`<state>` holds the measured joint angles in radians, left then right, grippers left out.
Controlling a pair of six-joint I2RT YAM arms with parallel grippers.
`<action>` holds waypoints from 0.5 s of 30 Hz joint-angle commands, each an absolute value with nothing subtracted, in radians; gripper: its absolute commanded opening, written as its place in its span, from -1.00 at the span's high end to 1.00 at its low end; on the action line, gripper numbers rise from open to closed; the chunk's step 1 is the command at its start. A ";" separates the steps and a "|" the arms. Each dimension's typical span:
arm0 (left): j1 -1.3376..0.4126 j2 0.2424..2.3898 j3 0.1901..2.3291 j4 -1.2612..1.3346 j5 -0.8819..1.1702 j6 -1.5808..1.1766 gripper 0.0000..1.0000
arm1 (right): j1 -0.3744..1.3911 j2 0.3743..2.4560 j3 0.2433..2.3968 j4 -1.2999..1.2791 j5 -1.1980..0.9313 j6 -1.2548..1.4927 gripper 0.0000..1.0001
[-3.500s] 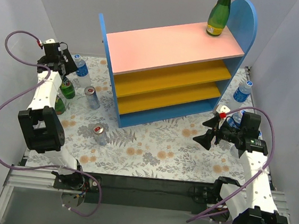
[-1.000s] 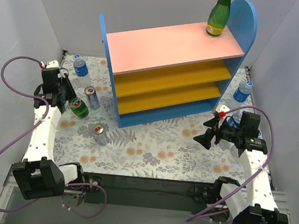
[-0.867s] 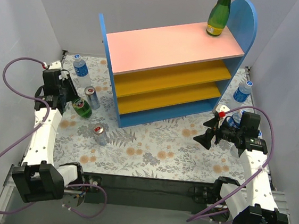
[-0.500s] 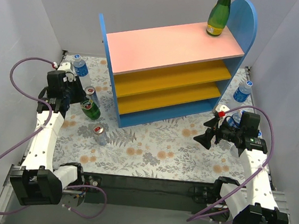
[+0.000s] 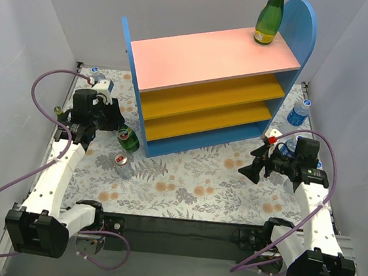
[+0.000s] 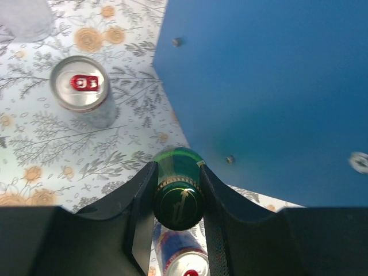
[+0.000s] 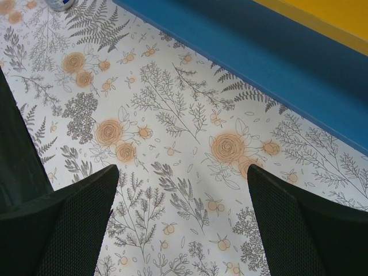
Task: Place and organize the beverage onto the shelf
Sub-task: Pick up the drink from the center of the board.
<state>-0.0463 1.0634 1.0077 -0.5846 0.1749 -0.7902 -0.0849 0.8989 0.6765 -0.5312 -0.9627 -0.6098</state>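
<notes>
Jaws of the left gripper (image 6: 177, 194) stand nearly closed, pinched on the neck of a green glass bottle (image 6: 177, 164) just below its dark cap; the bottle hangs tilted from that grip, its body angled toward the foot of the left blue side panel (image 6: 270, 98) of the three-tier shelf (image 5: 205, 58), close to the panel, though whether it touches cannot be told; directly under the held bottle the wrist view shows the top of a silver-red can (image 6: 185, 265), and another silver-red can (image 6: 80, 91) stands upright on the floral table cover (image 5: 192, 188) a little apart; jaws of the right gripper (image 7: 184, 230) are spread wide with nothing between them, only the patterned cover beneath and the blue base board of the shelf beyond; that gripper (image 5: 255, 166) hovers in front of the shelf's right end; on the pink top board, at its far right corner, a second green glass bottle (image 5: 269, 18) stands upright; a clear plastic bottle with blue label and cap (image 5: 298, 112) stands on the cover to the right of the shelf.
</notes>
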 commanded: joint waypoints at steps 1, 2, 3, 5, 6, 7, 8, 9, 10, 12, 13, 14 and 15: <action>-0.071 0.996 1.037 -0.506 0.235 -0.787 1.00 | -0.084 0.905 0.680 -0.535 -0.966 -0.624 -0.97; -0.075 0.993 1.038 -0.508 0.238 -0.785 1.00 | -0.083 0.905 0.680 -0.535 -0.966 -0.624 -0.97; -0.078 0.989 1.039 -0.511 0.242 -0.779 1.00 | -0.084 0.907 0.680 -0.535 -0.965 -0.624 -0.97; -0.084 0.986 1.038 -0.518 0.258 -0.778 1.00 | -0.084 0.907 0.680 -0.535 -0.963 -0.624 -0.97; -0.090 0.982 1.037 -0.523 0.259 -0.775 1.00 | -0.084 0.908 0.678 -0.534 -0.963 -0.624 -0.97; -0.094 0.980 1.037 -0.535 0.261 -0.773 1.00 | -0.083 0.910 0.680 -0.534 -0.963 -0.624 -0.97; -0.095 0.979 1.038 -0.540 0.259 -0.772 1.00 | -0.084 0.910 0.680 -0.534 -0.963 -0.624 -0.97; -0.103 0.974 1.035 -0.545 0.259 -0.772 1.00 | -0.084 0.911 0.680 -0.534 -0.962 -0.624 -0.97; -0.106 0.973 1.031 -0.548 0.259 -0.773 1.00 | -0.083 0.911 0.680 -0.534 -0.963 -0.624 -0.97; -0.120 0.968 1.029 -0.554 0.264 -0.776 1.00 | -0.083 0.914 0.680 -0.532 -0.962 -0.624 -0.97; -0.123 0.965 1.028 -0.555 0.264 -0.779 1.00 | -0.084 0.914 0.680 -0.532 -0.962 -0.624 -0.97; -0.129 0.963 1.026 -0.557 0.262 -0.781 1.00 | -0.083 0.916 0.680 -0.534 -0.962 -0.624 -0.97; -0.136 0.960 1.025 -0.558 0.262 -0.784 1.00 | -0.083 0.917 0.680 -0.532 -0.963 -0.624 -0.97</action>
<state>-0.1177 1.0229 1.0050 -0.6296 0.2188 -0.7734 -0.0849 0.9127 0.6765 -0.5312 -0.9516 -0.6098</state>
